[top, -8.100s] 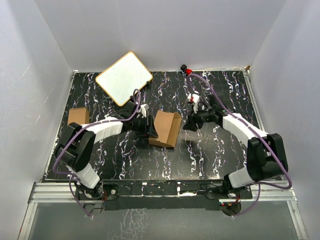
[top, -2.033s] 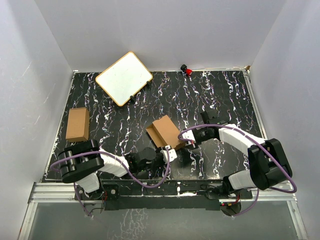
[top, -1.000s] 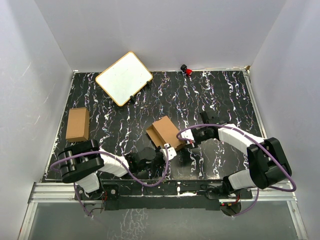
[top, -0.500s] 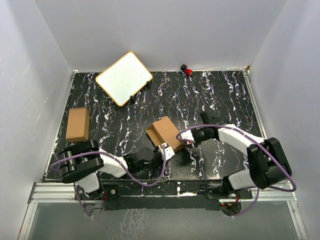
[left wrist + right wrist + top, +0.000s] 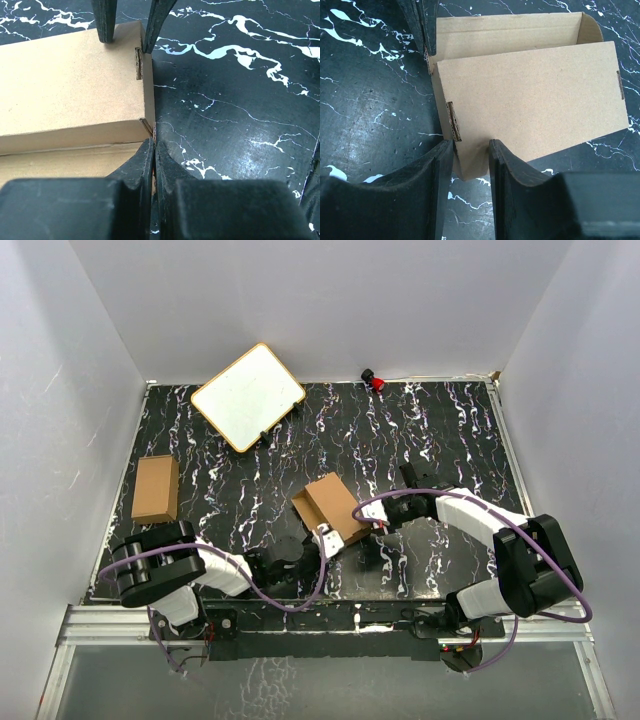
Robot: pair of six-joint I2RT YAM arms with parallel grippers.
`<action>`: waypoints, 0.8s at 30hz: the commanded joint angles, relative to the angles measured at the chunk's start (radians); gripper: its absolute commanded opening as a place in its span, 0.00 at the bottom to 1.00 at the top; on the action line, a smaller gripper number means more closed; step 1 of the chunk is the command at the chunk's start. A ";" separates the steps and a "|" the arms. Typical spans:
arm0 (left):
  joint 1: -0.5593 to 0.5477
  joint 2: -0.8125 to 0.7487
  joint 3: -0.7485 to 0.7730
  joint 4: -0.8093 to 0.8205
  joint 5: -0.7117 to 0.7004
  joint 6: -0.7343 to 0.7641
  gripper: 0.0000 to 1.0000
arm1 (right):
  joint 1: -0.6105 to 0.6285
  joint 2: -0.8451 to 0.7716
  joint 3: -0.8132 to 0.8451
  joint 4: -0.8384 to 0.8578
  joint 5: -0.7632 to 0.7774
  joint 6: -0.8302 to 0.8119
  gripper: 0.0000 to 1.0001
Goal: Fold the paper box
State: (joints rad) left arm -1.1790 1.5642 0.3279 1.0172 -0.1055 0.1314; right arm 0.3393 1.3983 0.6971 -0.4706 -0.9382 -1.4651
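Note:
The paper box (image 5: pixel 332 504) is a small brown carton lying at the table's middle front, its lid partly down and one long side still open (image 5: pixel 505 30). My left gripper (image 5: pixel 322 537) reaches in low from the near left. In the left wrist view it is shut (image 5: pixel 154 146) on the thin edge of the box's wall (image 5: pixel 70 90). My right gripper (image 5: pixel 372 522) comes from the right. Its fingers (image 5: pixel 443 162) straddle the box's near corner (image 5: pixel 470 160) and press the cardboard from both sides. The left fingertips also show at the far side of the box in the right wrist view.
A second small brown carton (image 5: pixel 156 488) lies at the left edge. A white board with a tan rim (image 5: pixel 248 396) leans at the back left. A small red and black object (image 5: pixel 375 380) sits at the back wall. The table is black marble-patterned (image 5: pixel 450 430).
The right jaws have narrowed onto the box's corner. The left arm has moved toward the near side and a little right, and has shut on the box's edge. The box has barely moved.

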 commanded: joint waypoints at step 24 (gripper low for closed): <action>0.016 -0.026 -0.046 0.095 -0.008 -0.097 0.00 | 0.001 0.016 -0.002 0.016 0.010 -0.026 0.38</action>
State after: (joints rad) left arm -1.1667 1.5631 0.3004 1.0710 -0.1158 0.0555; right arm 0.3405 1.4006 0.6971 -0.4686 -0.9398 -1.4654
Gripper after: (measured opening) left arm 0.012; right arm 0.382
